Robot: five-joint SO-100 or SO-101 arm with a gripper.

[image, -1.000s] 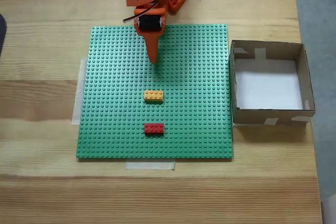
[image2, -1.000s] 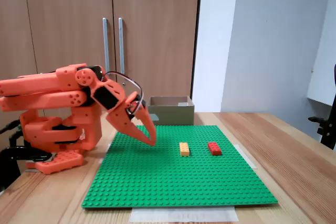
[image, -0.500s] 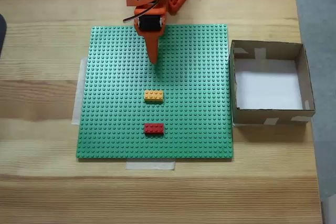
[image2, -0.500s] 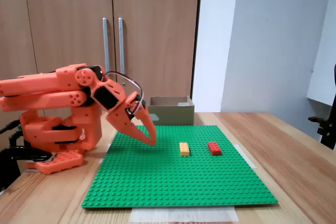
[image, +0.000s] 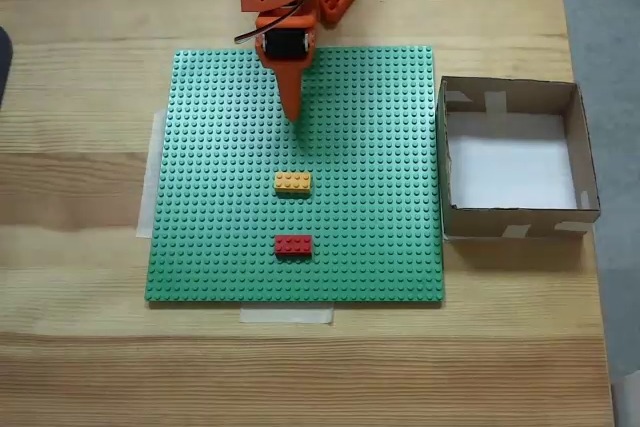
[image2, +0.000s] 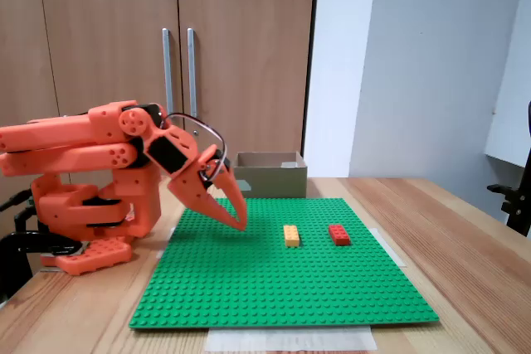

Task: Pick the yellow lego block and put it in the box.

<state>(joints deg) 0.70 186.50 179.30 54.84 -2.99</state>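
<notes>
Nothing has changed over the last second: the gripper (image: 292,115) still hangs clenched and empty above the upper middle of the baseplate (image: 200,247), so the pick has not begun. The yellow block (image: 292,182) sits mid-frame, apart from the gripper, just above the red block (image: 293,244). The box (image: 512,221) stands at right.

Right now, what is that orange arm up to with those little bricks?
The orange arm's gripper hovers low over the green baseplate, fingers together and holding nothing. It points toward the yellow lego block, which sits untouched on the plate with a red brick just beyond it. The box beside the plate has nothing in it, so the pick has not happened yet.
</notes>
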